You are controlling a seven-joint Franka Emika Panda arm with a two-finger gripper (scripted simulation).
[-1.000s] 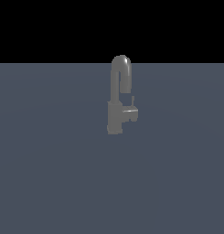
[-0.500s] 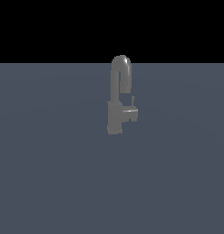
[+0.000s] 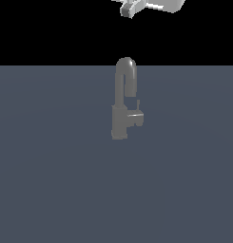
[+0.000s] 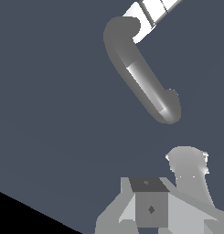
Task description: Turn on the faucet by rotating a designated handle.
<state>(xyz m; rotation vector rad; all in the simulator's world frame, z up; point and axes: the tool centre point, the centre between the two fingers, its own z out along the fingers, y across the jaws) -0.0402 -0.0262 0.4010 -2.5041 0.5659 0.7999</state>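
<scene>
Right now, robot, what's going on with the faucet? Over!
Gripper high above the faucet, touching nothing; jaws' state unclear. Handle untouched, sticking out toward the exterior view's right. Nothing in the way.

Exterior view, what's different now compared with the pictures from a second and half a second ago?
The robot arm's gripper has come into the exterior view at the top edge, above the faucet; neither earlier picture showed it. It holds nothing and is well clear of the faucet. The faucet stands where it did, and the handle with its little upright lever looks unturned.
</scene>
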